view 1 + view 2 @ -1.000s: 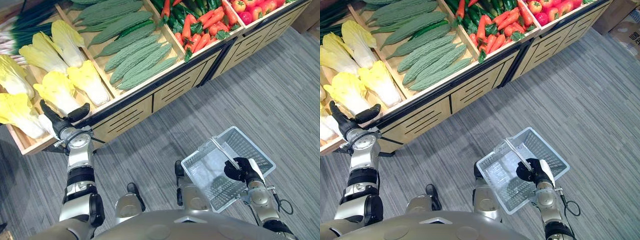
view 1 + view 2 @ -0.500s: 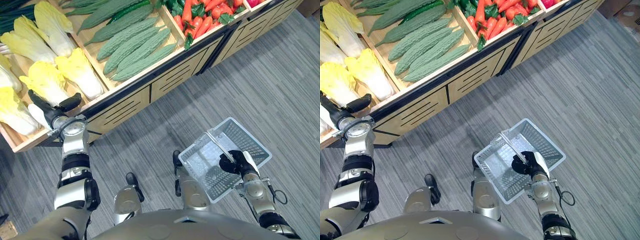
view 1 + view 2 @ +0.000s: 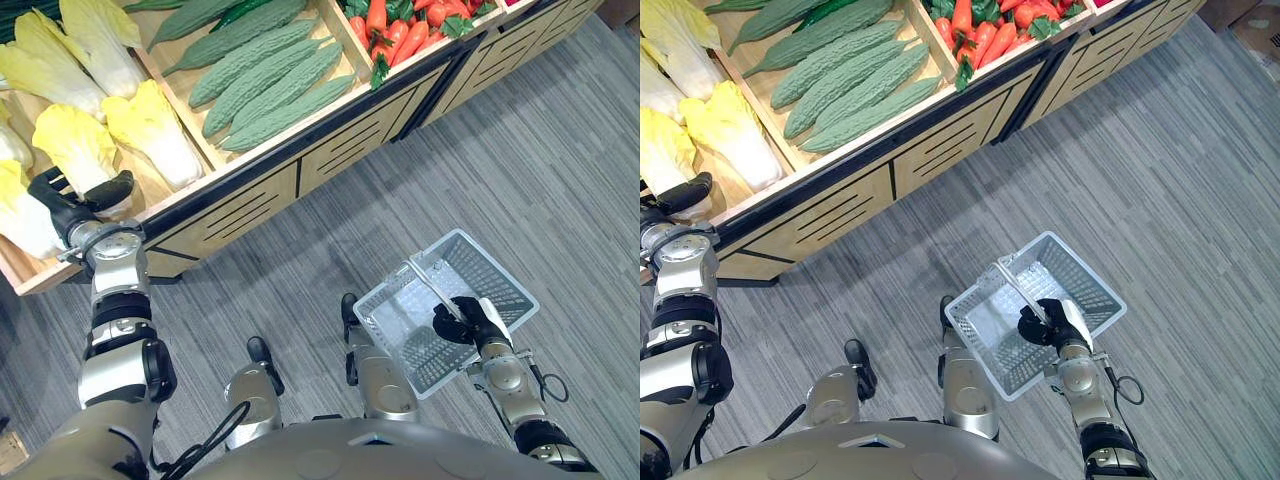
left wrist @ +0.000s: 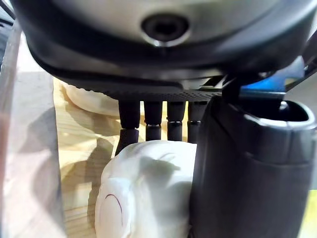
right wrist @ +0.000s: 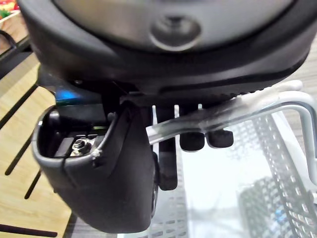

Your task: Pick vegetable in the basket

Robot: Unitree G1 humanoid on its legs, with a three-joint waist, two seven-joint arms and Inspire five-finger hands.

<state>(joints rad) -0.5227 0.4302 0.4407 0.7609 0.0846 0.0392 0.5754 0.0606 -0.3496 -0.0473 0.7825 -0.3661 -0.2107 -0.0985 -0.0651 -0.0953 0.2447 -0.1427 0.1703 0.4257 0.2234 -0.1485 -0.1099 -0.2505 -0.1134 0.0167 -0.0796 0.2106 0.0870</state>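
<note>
The right hand (image 5: 163, 64) is closed on the basket's metal handle (image 5: 262, 109). Its dark fingers (image 5: 193, 141) hook round the bar, their tips showing past it, and the thumb (image 5: 99, 173) stands close against them. Beyond lies the basket (image 5: 292, 168), with grey mesh walls and a pale, shiny floor. Beside the thumb is a wooden cabinet front (image 5: 20, 198) with dark slots (image 5: 20, 144) cut in it.
</note>
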